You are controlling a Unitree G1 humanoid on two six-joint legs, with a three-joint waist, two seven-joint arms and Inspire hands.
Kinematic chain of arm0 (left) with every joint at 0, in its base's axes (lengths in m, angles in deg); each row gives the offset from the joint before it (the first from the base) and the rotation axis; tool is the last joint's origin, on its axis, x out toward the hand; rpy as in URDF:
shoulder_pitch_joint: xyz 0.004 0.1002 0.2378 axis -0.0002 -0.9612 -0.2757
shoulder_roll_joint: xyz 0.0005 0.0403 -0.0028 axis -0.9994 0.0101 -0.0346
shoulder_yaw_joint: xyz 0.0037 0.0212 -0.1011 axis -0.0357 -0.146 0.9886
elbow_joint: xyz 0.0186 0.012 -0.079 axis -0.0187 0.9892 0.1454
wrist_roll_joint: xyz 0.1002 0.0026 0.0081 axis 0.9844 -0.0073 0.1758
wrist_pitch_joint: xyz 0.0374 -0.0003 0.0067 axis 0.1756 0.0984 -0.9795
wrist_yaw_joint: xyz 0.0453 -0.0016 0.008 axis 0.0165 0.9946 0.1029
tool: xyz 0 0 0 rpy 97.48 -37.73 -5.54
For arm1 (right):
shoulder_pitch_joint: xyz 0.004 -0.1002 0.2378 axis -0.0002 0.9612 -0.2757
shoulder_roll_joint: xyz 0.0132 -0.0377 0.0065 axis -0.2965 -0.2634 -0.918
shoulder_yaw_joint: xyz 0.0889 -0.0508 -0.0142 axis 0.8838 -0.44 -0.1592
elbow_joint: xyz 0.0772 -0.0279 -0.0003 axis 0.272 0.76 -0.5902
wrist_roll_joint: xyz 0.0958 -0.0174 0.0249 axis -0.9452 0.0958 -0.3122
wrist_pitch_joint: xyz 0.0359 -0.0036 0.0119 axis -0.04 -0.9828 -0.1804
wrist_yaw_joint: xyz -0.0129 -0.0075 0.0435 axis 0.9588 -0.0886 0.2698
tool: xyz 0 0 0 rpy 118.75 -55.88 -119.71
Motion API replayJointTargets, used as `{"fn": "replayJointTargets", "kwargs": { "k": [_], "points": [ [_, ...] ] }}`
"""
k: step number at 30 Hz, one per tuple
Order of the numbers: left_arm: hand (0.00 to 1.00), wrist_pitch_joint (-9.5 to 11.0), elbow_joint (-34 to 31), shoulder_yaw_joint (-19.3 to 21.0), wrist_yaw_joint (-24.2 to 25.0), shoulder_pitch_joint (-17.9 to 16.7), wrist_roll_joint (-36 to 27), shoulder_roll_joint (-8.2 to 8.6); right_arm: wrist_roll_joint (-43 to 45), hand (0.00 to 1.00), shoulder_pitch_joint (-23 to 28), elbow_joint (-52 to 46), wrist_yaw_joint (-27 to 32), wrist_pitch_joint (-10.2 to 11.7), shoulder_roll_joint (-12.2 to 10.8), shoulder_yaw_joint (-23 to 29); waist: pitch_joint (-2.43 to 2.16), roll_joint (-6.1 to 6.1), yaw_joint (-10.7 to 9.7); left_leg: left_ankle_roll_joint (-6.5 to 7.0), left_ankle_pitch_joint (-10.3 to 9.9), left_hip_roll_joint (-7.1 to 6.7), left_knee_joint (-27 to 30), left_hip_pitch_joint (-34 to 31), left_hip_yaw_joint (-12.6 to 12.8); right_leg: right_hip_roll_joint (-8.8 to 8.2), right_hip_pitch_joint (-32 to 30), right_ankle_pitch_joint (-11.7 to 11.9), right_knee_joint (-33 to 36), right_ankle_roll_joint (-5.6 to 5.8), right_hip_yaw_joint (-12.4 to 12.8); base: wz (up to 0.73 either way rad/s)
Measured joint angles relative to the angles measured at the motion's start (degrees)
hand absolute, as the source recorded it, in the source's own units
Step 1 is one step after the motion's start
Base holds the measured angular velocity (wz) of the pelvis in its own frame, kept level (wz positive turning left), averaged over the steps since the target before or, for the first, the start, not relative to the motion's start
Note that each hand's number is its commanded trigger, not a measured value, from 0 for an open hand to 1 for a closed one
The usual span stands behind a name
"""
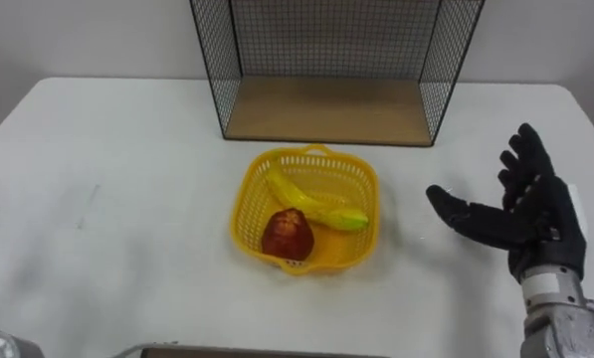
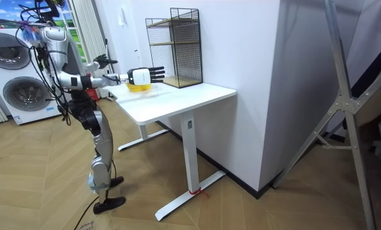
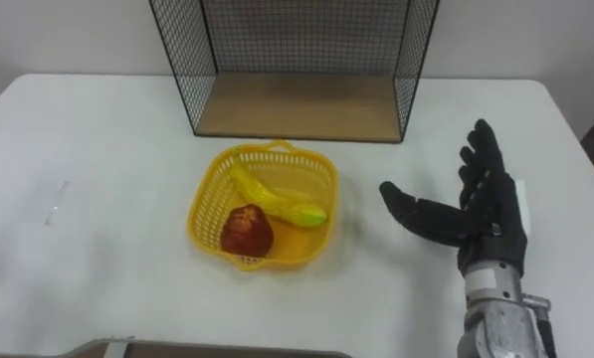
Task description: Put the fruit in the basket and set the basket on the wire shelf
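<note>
While right hand [image 1: 520, 214] hovers spread, yellow mesh basket [image 1: 249, 199], banana [image 1: 311, 207], red fruit [image 1: 288, 234] inside

basket [image 1: 249, 204] yellow (lattice) | banana [image 1: 311, 204] yellow | apple [image 1: 288, 234] red | shelf [image 1: 331, 40] black mesh | table [image 1: 127, 199] white | right hand [image 1: 520, 214] black

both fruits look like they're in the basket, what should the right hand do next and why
Probably move the right hand leftward to the yellow basket's nearest rim and curl round it. The banana and the red fruit already lie inside, the hand is open and apart from the basket on its right, and the wire shelf stands just behind, so lifting the basket seems the step left.
</note>
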Motion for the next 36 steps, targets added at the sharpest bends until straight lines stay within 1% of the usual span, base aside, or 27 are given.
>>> {"fn": "replayJointTargets", "kwargs": {
  "k": [2,3,4,5,7,8,10,12,13,14,15,17,21,23,25,32,36],
  "points": [
    [0.0,0.1,0.0,-3.9,5.4,0.7,-2.9,0.27,-4.0,0.0,-0.5,0.0,-0.9,0.1,-0.5,-0.6,-0.19,-0.36,0.1,0.0,0.0,0.12,0.0,0.0,0.9,-0.01,-0.5,0.0,0.1,0.0,0.8,-0.18],
    [0.0,0.1,0.1,-4.8,6.9,0.7,-3.7,0.28,-5.0,0.0,-0.6,0.0,-1.2,0.3,-0.7,-0.8,-0.2,-0.37,0.0,0.01,0.0,0.12,0.0,0.0,1.0,0.0,-0.6,0.0,0.1,0.01,1.0,-0.17],
    [0.0,0.1,0.4,-6.6,10.0,0.9,-5.4,0.29,-6.2,0.0,-0.8,0.5,-1.9,1.2,-1.0,-1.2,-0.21,-0.4,-0.4,0.02,0.0,0.1,0.3,0.0,1.1,-0.05,-0.7,0.0,0.0,0.07,1.0,-0.04],
    [0.0,0.1,0.4,-7.8,13.1,0.7,-7.5,0.32,-6.9,0.0,-1.0,1.5,-2.9,1.6,-1.2,-1.8,-0.24,-0.44,-1.0,0.02,0.0,0.09,0.3,0.0,1.1,-0.1,-0.7,0.1,0.0,0.11,1.3,0.0],
    [0.0,0.1,0.7,-9.6,16.9,0.7,-10.9,0.31,-8.2,0.0,-1.0,2.0,-4.0,1.6,-1.2,-2.8,-0.24,-0.44,-1.4,0.04,0.0,0.09,0.3,0.1,1.2,-0.16,-0.7,0.1,0.0,0.11,1.5,-0.03],
    [0.0,0.0,0.8,-10.7,18.5,0.7,-13.1,0.31,-9.9,0.0,-1.0,2.0,-4.7,1.6,-1.3,-3.9,-0.25,-0.43,-1.7,0.06,0.0,0.19,0.2,0.2,1.3,-0.18,-0.7,0.1,0.0,0.11,1.4,-0.07],
    [0.0,0.0,1.4,-12.7,21.0,0.7,-14.7,0.34,-11.8,0.0,-1.1,2.0,-6.1,1.6,-1.3,-5.5,-0.25,-0.44,-1.9,0.06,0.0,0.42,0.0,0.5,1.6,-0.19,-0.6,0.1,0.0,0.11,1.4,-0.05],
    [0.0,0.0,3.5,-14.1,23.6,0.8,-15.1,0.35,-12.6,0.0,-1.1,2.2,-7.6,1.6,-1.5,-6.6,-0.24,-0.43,-2.2,0.06,0.0,0.45,0.0,0.9,1.6,-0.19,-0.2,0.1,0.0,0.11,1.5,0.0],
    [0.0,-0.1,5.3,-14.6,25.0,0.8,-15.1,0.46,-13.6,0.0,-1.5,3.2,-8.8,1.6,-1.8,-6.9,-0.19,-0.51,-2.6,0.06,0.0,0.58,-0.1,1.5,2.2,-0.15,0.1,0.1,0.0,0.11,1.6,-0.09],
    [0.0,-0.8,6.4,-14.6,26.1,0.8,-15.1,0.79,-14.7,0.0,-1.8,4.3,-9.3,1.5,-1.9,-7.3,-0.21,-0.68,-2.6,0.04,0.0,0.76,-0.1,1.5,2.5,-0.04,0.0,0.1,0.0,0.11,2.0,-0.13],
    [0.0,-1.0,6.7,-14.6,26.7,0.8,-15.1,1.06,-15.1,0.0,-1.9,4.4,-9.5,1.4,-1.9,-7.4,-0.24,-0.72,-2.6,0.03,0.0,0.83,-0.1,1.4,2.5,0.03,-0.1,0.1,0.1,0.11,2.3,-0.13],
    [0.0,-1.0,8.1,-14.6,29.0,0.8,-15.1,2.44,-16.6,0.0,-2.1,4.9,-9.9,1.4,-2.1,-8.2,-0.21,-0.75,-2.5,0.03,0.0,0.95,-0.1,1.2,2.9,0.1,-0.5,0.1,0.3,0.05,2.7,-0.1],
    [0.0,-1.2,10.4,-15.6,31.5,0.9,-15.5,3.79,-17.2,0.0,-2.6,7.2,-10.9,1.4,-2.5,-8.7,-0.1,-0.93,-2.5,0.03,0.0,1.09,-0.2,1.3,3.5,0.17,-0.7,0.1,0.9,0.03,3.0,-0.07],
    [0.0,-1.3,11.6,-16.2,33.1,0.9,-17.1,4.38,-17.8,0.0,-2.7,8.9,-11.0,1.4,-3.2,-8.9,-0.08,-1.09,-2.5,0.04,0.0,1.09,-0.2,1.2,3.4,0.17,-0.8,0.2,1.0,0.01,3.1,-0.03],
    [0.0,-1.8,11.9,-16.5,34.0,0.9,-17.4,4.69,-18.4,0.0,-2.7,9.7,-11.1,1.4,-3.6,-9.0,-0.08,-1.08,-2.5,0.06,0.0,1.08,-0.1,1.2,3.4,0.15,-0.8,0.2,1.0,0.03,3.2,0.0],
    [0.0,-3.3,11.9,-16.8,37.5,0.9,-18.4,4.75,-18.5,0.0,-3.1,10.9,-11.1,1.4,-3.6,-10.3,-0.16,-1.0,-2.6,0.08,0.0,1.11,0.0,1.4,3.5,0.18,-0.9,0.2,1.0,0.02,3.3,0.0],
    [0.0,-3.5,11.9,-17.6,38.4,0.9,-18.9,4.69,-18.9,0.0,-3.1,11.0,-11.2,1.2,-3.7,-11.1,-0.22,-0.89,-2.6,0.08,0.0,1.08,0.2,1.4,3.5,0.15,-0.8,0.2,1.0,0.02,3.3,0.0]
  ]
}}
